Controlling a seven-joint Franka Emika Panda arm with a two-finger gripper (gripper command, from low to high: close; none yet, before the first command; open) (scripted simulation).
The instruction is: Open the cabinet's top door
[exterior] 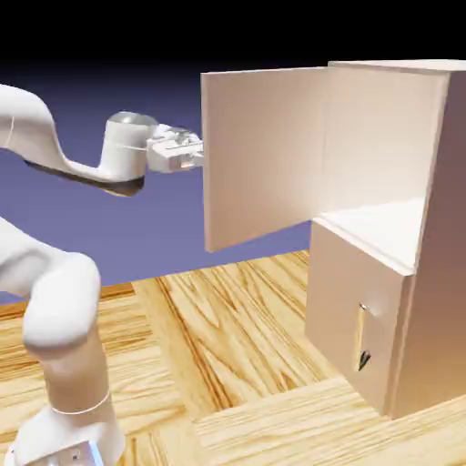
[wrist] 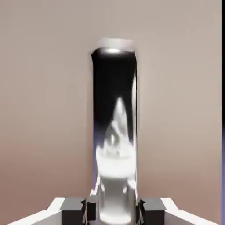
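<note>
The cabinet point(exterior: 428, 218) is a tall pale beige box at the exterior view's right. Its top door point(exterior: 264, 155) stands swung wide open, its inner face toward the camera, and the upper compartment shows behind it. My gripper point(exterior: 196, 150) is pressed against the door's far side at its free edge. In the hand view the door's long shiny metal handle point(wrist: 115, 132) rises between my grey fingertips point(wrist: 72, 208), which are shut on it against the beige panel point(wrist: 44, 110). The lower door point(exterior: 350, 314) is closed.
The lower door carries a small vertical handle point(exterior: 363, 337). The cabinet stands on a wooden table point(exterior: 237, 364). My white arm point(exterior: 55, 300) rises at the exterior view's lower left.
</note>
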